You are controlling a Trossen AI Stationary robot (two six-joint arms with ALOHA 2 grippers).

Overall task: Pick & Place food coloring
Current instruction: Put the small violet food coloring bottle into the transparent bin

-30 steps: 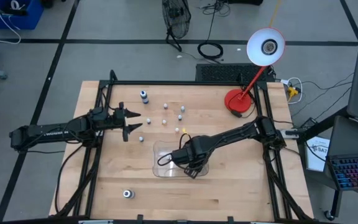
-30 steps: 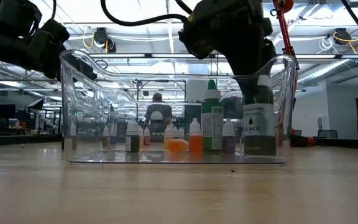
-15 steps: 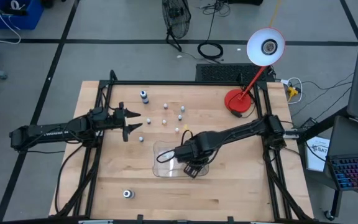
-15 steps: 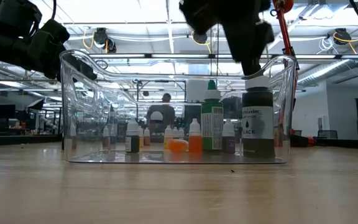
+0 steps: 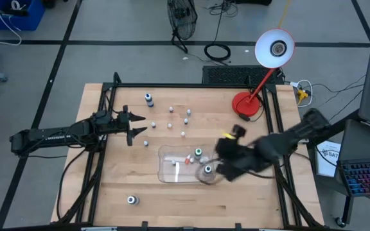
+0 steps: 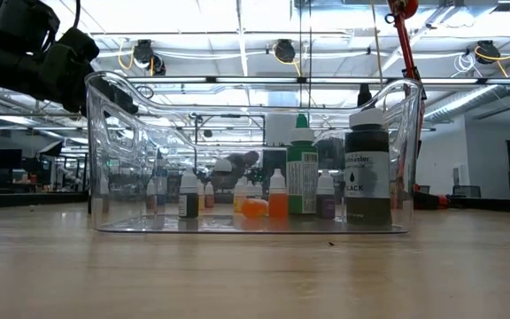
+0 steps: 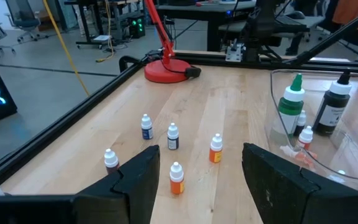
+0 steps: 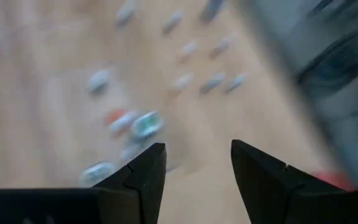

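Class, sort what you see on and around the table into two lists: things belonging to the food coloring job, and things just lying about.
Job:
black bottle
green bottle
small bottles on the table
clear tray

Lying about:
red lamp
fan
keyboard

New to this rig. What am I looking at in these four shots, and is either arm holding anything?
Two robot arms work at a wooden table. One shot looks down from overhead, one looks level across the tabletop, and two come from cameras on the wrists. The left gripper hangs open and empty beside loose small bottles. The right gripper is beside the clear tray, open and empty. In the tray stand a black bottle, a green bottle and a few small ones. One more bottle sits alone near the table's front edge. A red lamp stands at the back.
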